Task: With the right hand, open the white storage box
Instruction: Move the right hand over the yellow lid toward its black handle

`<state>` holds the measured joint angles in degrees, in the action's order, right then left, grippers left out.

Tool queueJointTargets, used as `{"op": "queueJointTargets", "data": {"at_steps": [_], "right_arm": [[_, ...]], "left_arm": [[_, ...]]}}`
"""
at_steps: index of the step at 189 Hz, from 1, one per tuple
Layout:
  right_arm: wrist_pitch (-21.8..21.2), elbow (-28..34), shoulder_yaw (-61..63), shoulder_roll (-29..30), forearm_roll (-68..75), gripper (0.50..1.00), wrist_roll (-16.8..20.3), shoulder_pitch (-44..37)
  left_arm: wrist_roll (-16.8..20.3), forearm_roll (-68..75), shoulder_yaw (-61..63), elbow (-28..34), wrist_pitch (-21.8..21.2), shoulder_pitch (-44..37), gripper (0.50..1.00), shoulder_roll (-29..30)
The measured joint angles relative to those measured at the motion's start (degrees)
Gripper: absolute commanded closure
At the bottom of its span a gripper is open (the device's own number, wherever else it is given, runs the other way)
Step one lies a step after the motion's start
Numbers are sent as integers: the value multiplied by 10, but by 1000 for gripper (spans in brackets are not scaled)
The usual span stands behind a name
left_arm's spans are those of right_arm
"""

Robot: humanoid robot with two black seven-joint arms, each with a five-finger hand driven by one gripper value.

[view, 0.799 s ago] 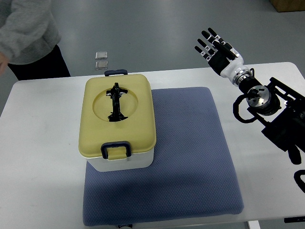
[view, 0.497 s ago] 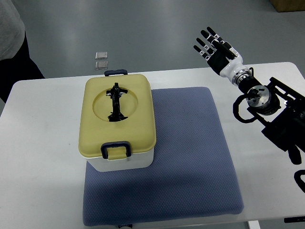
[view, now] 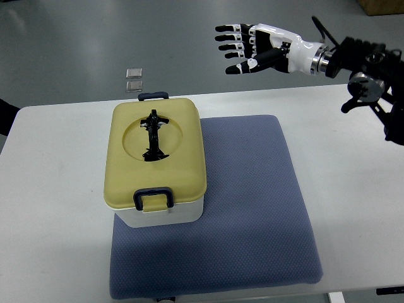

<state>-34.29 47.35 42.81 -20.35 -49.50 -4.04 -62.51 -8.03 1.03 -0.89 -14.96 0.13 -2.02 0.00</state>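
Note:
The white storage box (view: 167, 214) stands on the left part of a blue mat (view: 252, 208). Its yellow lid (view: 183, 145) is closed, with a black folding handle (view: 153, 136) lying in a round recess. A dark latch (view: 153, 197) sits at the near edge and another latch (view: 154, 96) at the far edge. My right hand (view: 243, 47) hovers beyond the table's far edge, up and to the right of the box, fingers spread toward the left and holding nothing. Its arm (view: 353, 63) enters from the right.
The white table (view: 57, 208) carries the mat and box. Two small silver squares (view: 134, 79) lie on the grey floor behind the table. A sliver of a person's dark clothing (view: 5, 110) shows at the left edge.
My right hand has risen and swung left, now reaching out flat toward the box's far side. The person at the upper left has almost left the picture.

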Motion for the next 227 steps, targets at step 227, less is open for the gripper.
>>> {"op": "queueJointTargets", "data": {"at_steps": [227], "right_arm": [[32, 165, -108, 83, -414, 570, -46, -83]], "left_arm": [[0, -1, -1, 3, 0, 0, 500, 0]]}}
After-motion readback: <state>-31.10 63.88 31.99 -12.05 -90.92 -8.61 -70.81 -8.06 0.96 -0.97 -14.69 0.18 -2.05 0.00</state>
